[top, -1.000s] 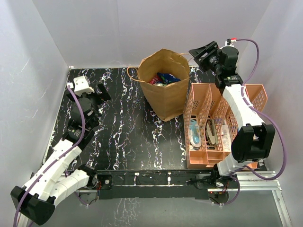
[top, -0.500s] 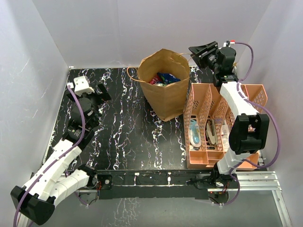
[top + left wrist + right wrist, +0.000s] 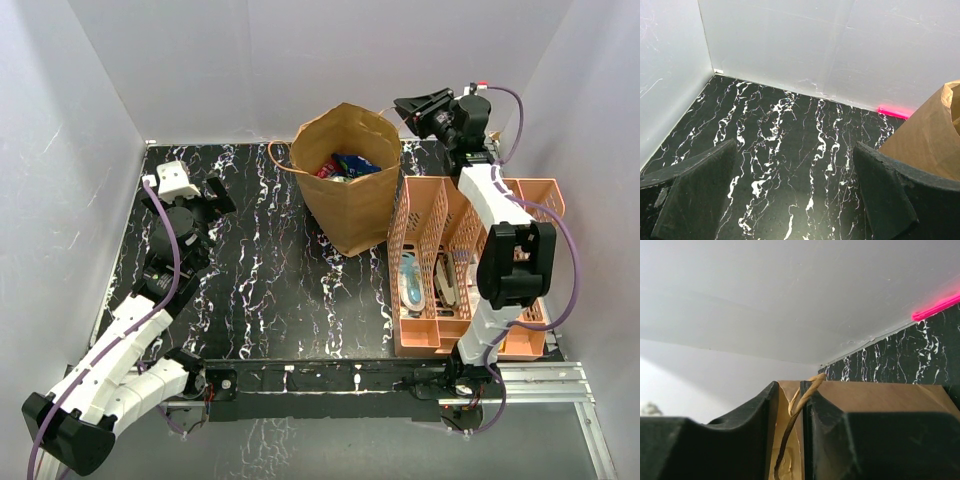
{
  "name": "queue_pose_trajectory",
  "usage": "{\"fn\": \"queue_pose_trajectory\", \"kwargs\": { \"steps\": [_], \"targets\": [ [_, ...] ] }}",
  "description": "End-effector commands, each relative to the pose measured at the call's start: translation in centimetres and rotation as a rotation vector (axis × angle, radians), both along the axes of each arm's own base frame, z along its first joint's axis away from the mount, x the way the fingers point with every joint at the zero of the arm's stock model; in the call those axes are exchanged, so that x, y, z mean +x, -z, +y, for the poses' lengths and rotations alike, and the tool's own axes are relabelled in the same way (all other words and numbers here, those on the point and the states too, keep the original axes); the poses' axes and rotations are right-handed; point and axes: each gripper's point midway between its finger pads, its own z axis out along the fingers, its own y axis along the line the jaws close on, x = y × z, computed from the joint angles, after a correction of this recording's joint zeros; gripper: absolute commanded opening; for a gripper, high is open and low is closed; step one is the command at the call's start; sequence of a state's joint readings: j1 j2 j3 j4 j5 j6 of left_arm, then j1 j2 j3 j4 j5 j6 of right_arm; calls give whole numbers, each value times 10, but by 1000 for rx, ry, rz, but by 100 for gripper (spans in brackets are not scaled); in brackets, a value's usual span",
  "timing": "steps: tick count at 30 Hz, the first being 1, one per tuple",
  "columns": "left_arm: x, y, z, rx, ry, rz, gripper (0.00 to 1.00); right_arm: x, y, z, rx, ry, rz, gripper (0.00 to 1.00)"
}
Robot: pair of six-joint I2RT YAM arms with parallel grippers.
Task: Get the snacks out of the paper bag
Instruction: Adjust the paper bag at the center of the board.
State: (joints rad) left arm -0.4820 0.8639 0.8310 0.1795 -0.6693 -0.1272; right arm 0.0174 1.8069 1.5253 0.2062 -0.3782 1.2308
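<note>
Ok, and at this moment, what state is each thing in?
paper bag: upright, mouth open.
snacks: inside the bag.
left claw: open, empty, above the table.
right claw: narrowed at the bag's rim with the handle between its fingers; a firm grip cannot be told.
organiser: upright beside the bag, stationery in its compartments.

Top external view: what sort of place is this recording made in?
Probably a lab robot test cell, not a home: plain white panels box in a black marbled table, two arms are bolted at its near edge, and a paper bag and pink organiser sit as props.
</note>
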Motion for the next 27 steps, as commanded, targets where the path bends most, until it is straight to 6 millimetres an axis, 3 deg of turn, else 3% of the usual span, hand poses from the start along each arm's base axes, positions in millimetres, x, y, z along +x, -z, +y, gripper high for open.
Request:
{"fn": "queue_pose_trajectory", "kwargs": {
  "steps": [1, 10, 17, 22, 27],
  "targets": [
    [-2, -6, -2, -16, 8, -27, 98, -9, -58, 12, -31, -100, -166, 23],
    [-5, -9, 5, -21, -33, -15, 98, -43, -89, 54, -136, -352, -282, 8],
    [-16, -28, -11, -168, 54, 48, 98, -91, -119, 133, -208, -536, -390, 8],
    [-40, -60, -28, -277, 200, 43, 98, -129, -117, 185, -218, -653, -419, 8],
    [-61, -66, -50, -330, 346, 112, 98, -175, -114, 232, -240, -786, -459, 8]
  ]
}}
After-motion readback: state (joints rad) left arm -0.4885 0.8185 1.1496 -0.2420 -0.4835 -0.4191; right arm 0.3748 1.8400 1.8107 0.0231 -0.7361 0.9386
